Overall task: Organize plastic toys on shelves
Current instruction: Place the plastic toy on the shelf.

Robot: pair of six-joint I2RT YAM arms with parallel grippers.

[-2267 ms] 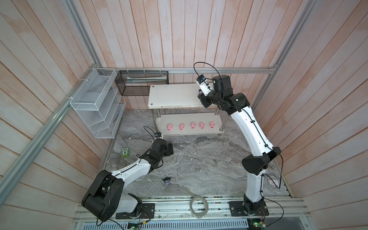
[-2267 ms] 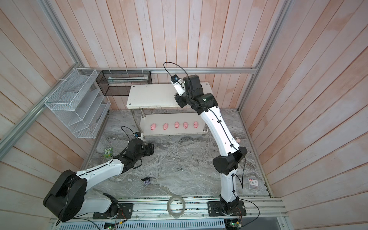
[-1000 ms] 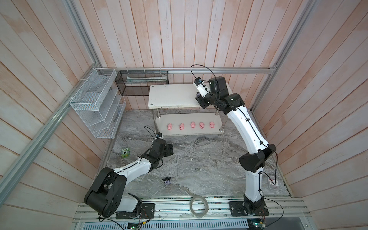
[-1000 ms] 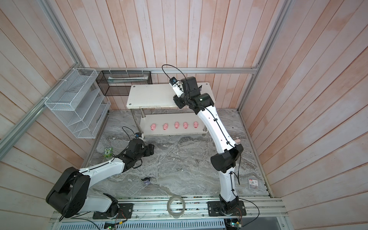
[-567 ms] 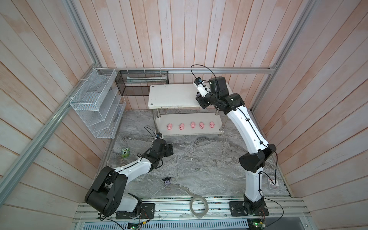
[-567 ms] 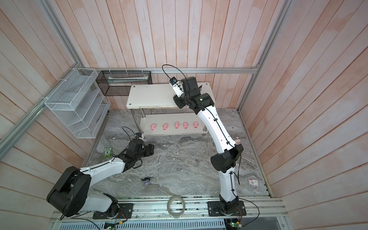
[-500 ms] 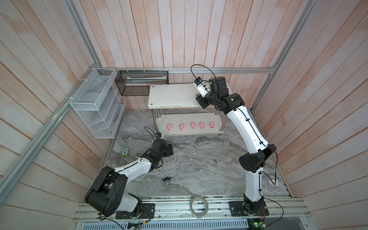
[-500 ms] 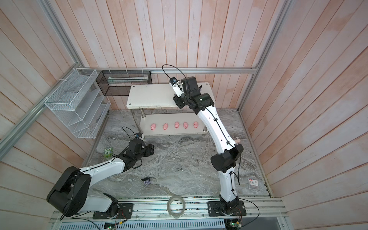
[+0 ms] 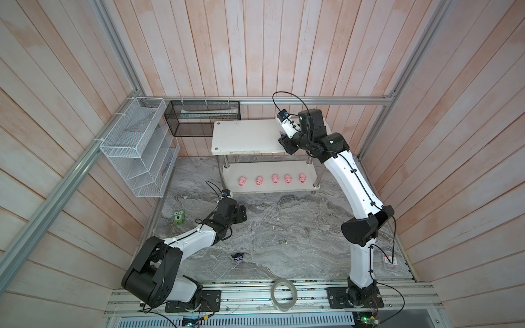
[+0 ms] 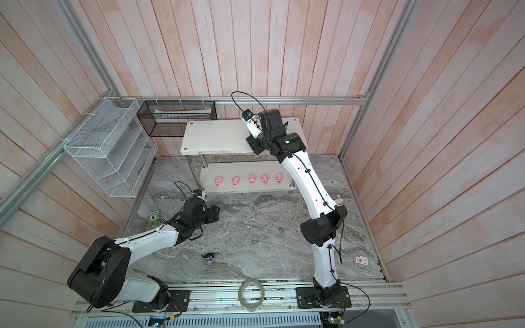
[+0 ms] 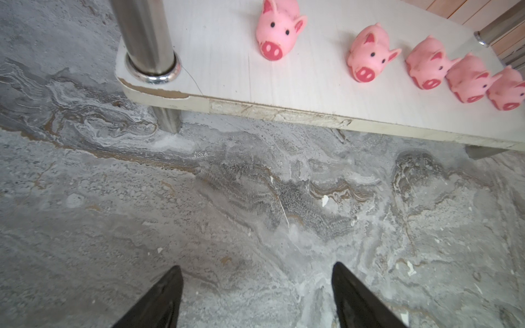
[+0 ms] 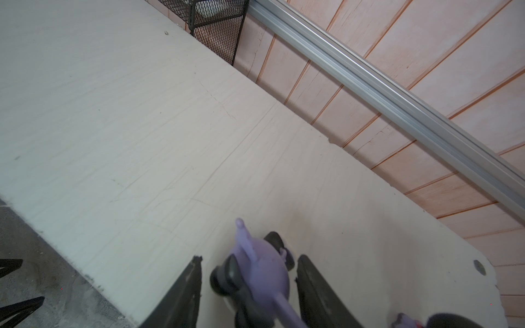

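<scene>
The shelves [image 9: 244,136] stand at the back, a white two-tier rack on chrome legs. Several pink pigs [image 9: 274,178] [image 11: 369,56] line its lower board. My right gripper [image 12: 249,257] [image 9: 282,139] is over the right end of the top board, open. A black-purple figurine [image 12: 261,269] lies on the board between its fingers, with a gap on one side. A second figurine [image 12: 403,319] shows partly at the frame's edge. Another lies on the floor [image 9: 237,257] [image 10: 208,258]. My left gripper [image 11: 257,272] [image 9: 243,213] hangs open and empty over the floor, in front of the lower board.
A green toy marked "5" [image 9: 178,217] stands at the floor's left edge. A white wire rack [image 9: 136,150] and a black mesh basket [image 9: 203,119] hang on the walls. A tape roll [image 9: 283,294] lies on the front rail, a small packet [image 9: 390,259] at the right.
My right gripper shifted slightly left along the top board, then its jaws spread apart around the figurine. The left arm has barely moved.
</scene>
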